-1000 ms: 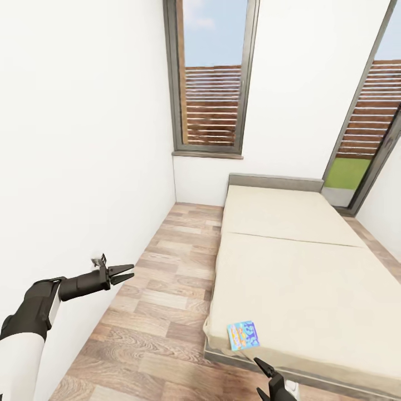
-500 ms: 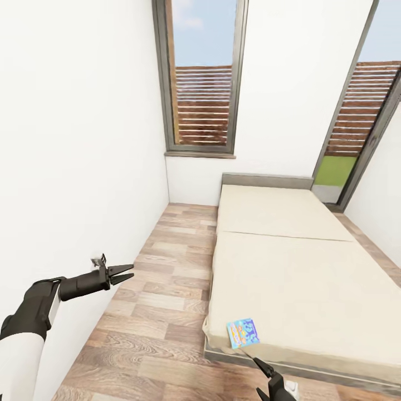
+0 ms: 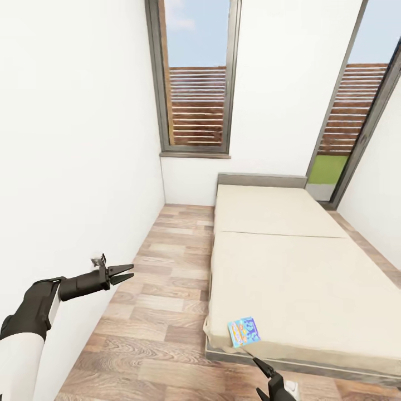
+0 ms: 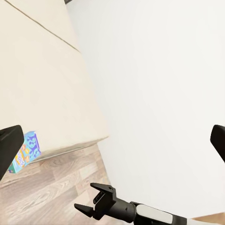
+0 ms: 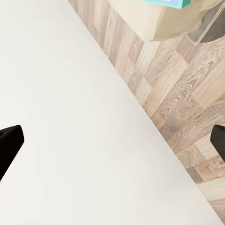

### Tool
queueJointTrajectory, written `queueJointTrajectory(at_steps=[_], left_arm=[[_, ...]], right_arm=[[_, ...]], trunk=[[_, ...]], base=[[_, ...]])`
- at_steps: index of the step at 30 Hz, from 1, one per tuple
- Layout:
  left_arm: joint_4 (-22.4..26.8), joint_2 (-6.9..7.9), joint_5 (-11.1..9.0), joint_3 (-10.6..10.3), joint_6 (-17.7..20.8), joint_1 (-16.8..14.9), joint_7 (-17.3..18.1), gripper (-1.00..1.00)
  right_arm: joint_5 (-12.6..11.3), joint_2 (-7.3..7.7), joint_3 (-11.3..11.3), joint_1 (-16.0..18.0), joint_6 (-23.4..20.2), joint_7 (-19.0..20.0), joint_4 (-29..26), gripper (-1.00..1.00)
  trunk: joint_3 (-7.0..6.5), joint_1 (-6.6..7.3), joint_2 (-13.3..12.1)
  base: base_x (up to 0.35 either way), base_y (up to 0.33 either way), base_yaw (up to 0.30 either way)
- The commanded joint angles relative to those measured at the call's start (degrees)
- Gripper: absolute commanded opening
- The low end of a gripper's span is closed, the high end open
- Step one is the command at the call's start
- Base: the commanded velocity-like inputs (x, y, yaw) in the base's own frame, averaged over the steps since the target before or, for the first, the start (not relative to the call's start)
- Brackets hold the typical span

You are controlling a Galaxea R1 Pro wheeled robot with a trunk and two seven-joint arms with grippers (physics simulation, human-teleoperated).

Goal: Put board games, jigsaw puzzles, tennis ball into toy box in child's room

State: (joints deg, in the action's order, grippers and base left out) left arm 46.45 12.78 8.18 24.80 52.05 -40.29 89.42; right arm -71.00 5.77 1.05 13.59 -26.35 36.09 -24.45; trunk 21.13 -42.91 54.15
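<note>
A small blue board game (image 3: 244, 332) lies flat on the near left corner of the bed (image 3: 301, 267), which has a beige mattress and a dark grey frame. My right gripper (image 3: 259, 377) stands open just in front of and below that corner, holding nothing. My left gripper (image 3: 126, 273) hovers over the wooden floor beside the left wall, well left of the bed. In the left wrist view the left gripper (image 4: 114, 143) is wide open and empty, with the blue board game (image 4: 26, 152) and the right gripper (image 4: 89, 197) beyond it. An edge of the board game (image 5: 173, 2) shows in the right wrist view.
A white wall (image 3: 72, 167) runs close along my left. A strip of wooden floor (image 3: 161, 289) lies between it and the bed. A tall window (image 3: 195, 83) and a glass door (image 3: 345, 128) stand at the far end of the room.
The whole picture has shifted: the camera moved, and the bed and window now sit further left. Both arms hold the same pose.
</note>
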Motion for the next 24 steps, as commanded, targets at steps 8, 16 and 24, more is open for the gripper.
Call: queueJointTrajectory(at_steps=[8, 16, 24], left_arm=[[0.0, -0.03, 0.6, 0.2, 0.6, -0.1, 0.5, 1.00], [0.0, -0.02, 0.6, 0.2, 0.6, -0.1, 0.5, 1.00], [0.0, -0.03, 0.6, 0.2, 0.6, -0.1, 0.5, 1.00]], right_arm=[[-0.5, 0.00, 0.2, 0.0, -0.4, -0.2, 0.0, 1.00], [-0.5, 0.03, 0.2, 0.0, -0.4, -0.2, 0.0, 1.00], [-0.5, 0.02, 0.1, 0.0, -0.4, -0.3, 0.0, 1.00]], trunk=[[0.05, -0.01, 0.0], [-0.08, -0.01, 0.0], [-0.23, -0.01, 0.0]], base=[[0.000, 0.015, -0.017], [0.000, 0.002, -0.052], [0.000, 0.000, -0.073]])
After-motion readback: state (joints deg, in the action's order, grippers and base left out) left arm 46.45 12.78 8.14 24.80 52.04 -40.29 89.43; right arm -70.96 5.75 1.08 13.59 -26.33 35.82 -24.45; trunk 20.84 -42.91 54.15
